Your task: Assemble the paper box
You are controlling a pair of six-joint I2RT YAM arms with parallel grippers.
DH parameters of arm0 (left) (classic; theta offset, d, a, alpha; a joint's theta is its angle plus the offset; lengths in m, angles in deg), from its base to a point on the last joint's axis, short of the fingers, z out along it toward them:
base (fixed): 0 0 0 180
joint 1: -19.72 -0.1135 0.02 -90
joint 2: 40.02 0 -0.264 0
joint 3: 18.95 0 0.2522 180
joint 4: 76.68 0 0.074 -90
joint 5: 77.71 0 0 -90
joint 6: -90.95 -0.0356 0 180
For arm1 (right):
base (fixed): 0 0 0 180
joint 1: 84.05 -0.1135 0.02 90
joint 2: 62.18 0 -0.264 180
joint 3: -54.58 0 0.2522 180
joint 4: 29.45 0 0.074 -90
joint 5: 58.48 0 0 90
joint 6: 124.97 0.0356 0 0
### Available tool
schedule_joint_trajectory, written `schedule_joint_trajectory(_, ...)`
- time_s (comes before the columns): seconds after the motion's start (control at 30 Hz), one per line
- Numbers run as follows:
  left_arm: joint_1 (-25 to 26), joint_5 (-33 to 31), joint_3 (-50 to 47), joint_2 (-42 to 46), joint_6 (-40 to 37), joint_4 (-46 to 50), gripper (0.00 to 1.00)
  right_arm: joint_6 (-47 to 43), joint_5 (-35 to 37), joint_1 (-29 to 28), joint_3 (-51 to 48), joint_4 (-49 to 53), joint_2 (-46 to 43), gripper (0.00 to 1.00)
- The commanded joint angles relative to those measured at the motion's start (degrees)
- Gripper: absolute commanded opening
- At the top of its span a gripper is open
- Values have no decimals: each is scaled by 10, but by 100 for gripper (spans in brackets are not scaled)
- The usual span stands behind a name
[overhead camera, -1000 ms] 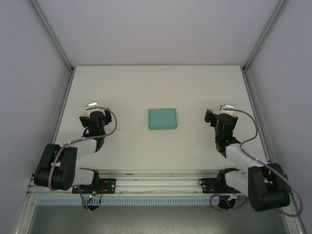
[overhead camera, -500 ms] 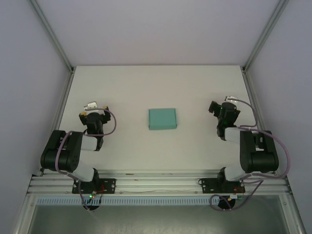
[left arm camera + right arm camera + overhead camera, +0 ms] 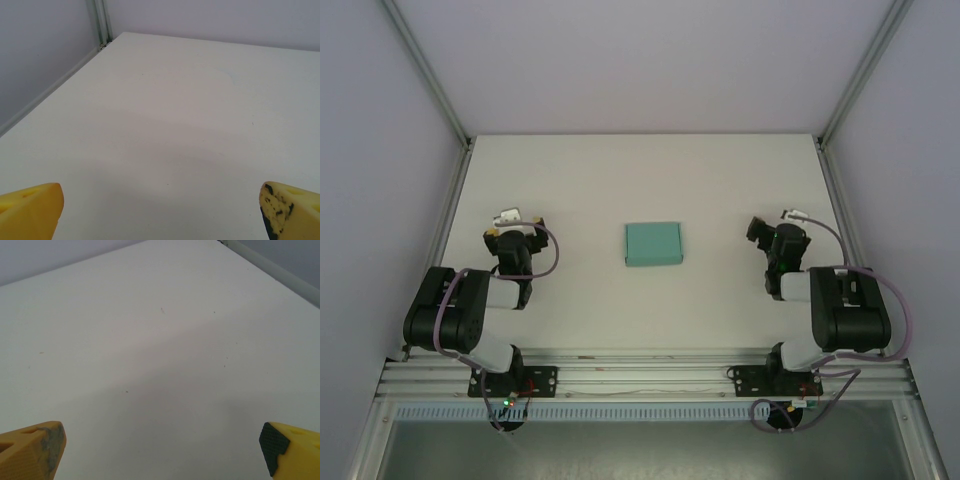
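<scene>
Paper box (image 3: 653,243) lies closed on the table (image 3: 720,180), seemingly finished; hence left gripper (image 3: 160,202) and right gripper (image 3: 162,440) rest well apart from it, jaws wide, empty

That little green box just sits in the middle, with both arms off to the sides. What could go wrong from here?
1. The paper box lies flat on the table and looks thin and light, so fingers coming down might slide or dent it rather than catch it.
2. It sits about midway between the open left gripper and the open right gripper. If both reach for the middle together, they might bump each other.
</scene>
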Motion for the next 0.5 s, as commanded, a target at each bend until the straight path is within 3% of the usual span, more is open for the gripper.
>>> schedule_joint_trajectory(0.0,-5,4,5,7,3,-12,100,-1,0,-3,11,-10,-8,100)
schedule_joint_trajectory(0.47,-5,4,5,7,3,-12,100,-1,0,-3,12,-14,-7,100)
